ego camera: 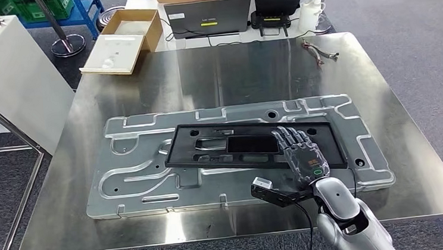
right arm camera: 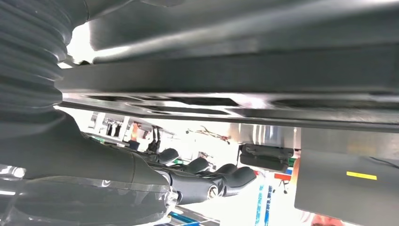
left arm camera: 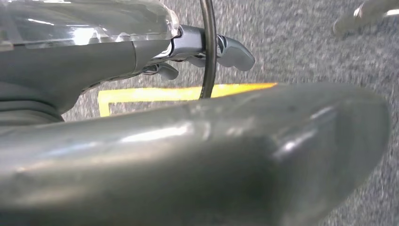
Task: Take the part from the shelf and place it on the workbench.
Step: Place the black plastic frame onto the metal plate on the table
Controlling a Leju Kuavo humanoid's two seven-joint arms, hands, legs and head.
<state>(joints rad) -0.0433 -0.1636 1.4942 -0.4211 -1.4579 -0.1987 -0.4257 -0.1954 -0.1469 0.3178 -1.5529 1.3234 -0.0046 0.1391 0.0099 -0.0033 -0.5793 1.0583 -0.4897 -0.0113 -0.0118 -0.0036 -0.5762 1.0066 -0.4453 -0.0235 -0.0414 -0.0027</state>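
Flat black part (ego camera: pixel 232 145) on ribbed steel panel (ego camera: pixel 139 173); right hand (ego camera: pixel 300 153) spread, empty, above it

Open steel all around the plate

The large grey stamped metal plate (ego camera: pixel 151 178) fills the middle of the shiny steel surface (ego camera: pixel 215 77); beyond it lies a bare strip, with only loose wires (ego camera: pixel 320 53) near that far right corner.

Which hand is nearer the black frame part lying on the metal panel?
Right. The right hand is just above the black frame part's right end. The left hand hangs over the carpet floor, away from the table.
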